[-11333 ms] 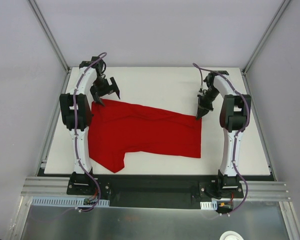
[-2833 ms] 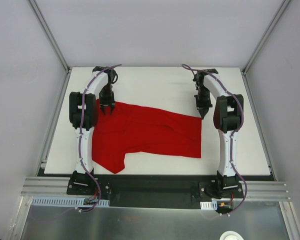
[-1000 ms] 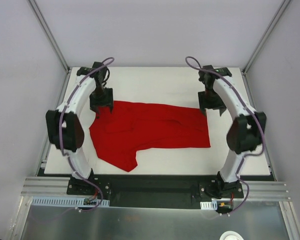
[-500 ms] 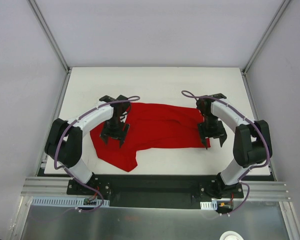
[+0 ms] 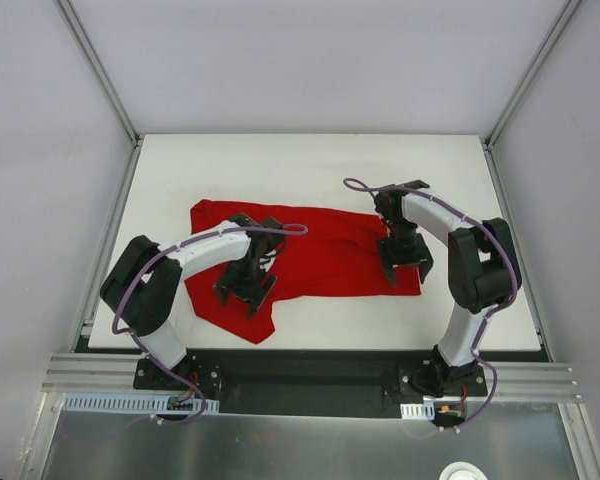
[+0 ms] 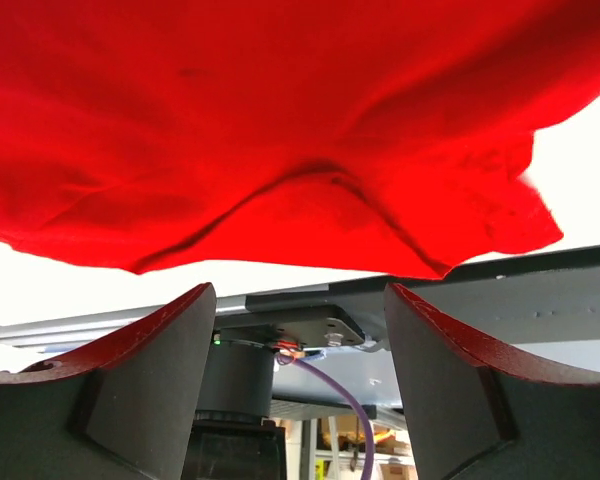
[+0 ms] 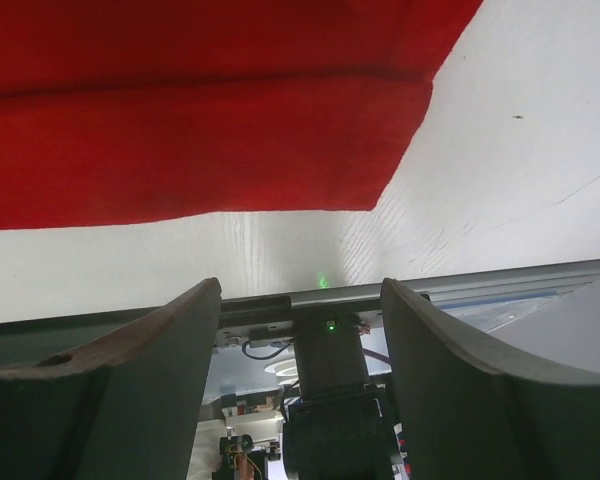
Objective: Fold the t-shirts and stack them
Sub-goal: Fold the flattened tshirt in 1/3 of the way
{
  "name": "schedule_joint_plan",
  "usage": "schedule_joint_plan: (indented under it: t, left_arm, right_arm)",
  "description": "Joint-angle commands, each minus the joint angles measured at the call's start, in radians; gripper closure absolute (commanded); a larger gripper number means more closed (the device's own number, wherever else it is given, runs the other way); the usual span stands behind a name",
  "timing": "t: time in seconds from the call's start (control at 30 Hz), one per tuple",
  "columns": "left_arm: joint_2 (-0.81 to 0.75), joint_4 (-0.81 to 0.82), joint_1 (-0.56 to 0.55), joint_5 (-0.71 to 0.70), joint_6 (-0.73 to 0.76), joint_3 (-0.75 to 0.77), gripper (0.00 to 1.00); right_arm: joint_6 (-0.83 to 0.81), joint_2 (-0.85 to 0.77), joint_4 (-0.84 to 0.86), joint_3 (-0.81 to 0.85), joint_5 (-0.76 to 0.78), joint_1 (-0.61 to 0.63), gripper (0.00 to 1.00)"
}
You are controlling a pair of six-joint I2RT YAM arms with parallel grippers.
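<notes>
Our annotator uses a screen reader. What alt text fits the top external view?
A red t-shirt lies rumpled on a white table, with both robot arms bent over it: the left gripper open at its near-left part, the right gripper open at its right edge.

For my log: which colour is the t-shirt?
Plain bright red t-shirt; clearest in the top view.

End effectors [image 5: 245,288] [image 5: 404,264] — both nearer, over t-shirt [image 5: 320,250]

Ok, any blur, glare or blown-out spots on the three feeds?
Top external: sharp and evenly lit, hardly any shadow on the table. Left wrist: the t-shirt keeps its folds, but the table behind is blown out white, and the left fingers are dark. Right wrist: table grain shows, right fingers shaded.
</notes>
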Motion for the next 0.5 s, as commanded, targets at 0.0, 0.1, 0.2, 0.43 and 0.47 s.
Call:
schedule_joint_plan:
  t: [0.0,0.1,0.2,0.43,0.47]
  left_arm:
    - [-0.076,-0.022,0.000,-0.015,-0.011,-0.019,0.31]
    - [-0.106,-0.035,-0.002,-0.015,-0.032,-0.036,0.31]
    - [-0.092,-0.039,-0.005,-0.015,-0.039,-0.061,0.31]
    - [0.002,-0.024,-0.014,-0.001,-0.035,-0.015,0.30]
    - [0.012,-0.024,-0.020,-0.004,-0.031,-0.001,0.30]
  right_arm:
    - [-0.007,-0.019,-0.025,0.008,-0.020,0.006,0.31]
    - [-0.006,-0.027,-0.019,-0.009,-0.026,0.007,0.31]
    - [-0.010,-0.027,-0.016,-0.008,-0.034,0.010,0.31]
    - [-0.012,-0.016,-0.012,0.002,-0.050,0.018,0.31]
    - [-0.013,-0.016,-0.012,0.002,-0.052,0.018,0.32]
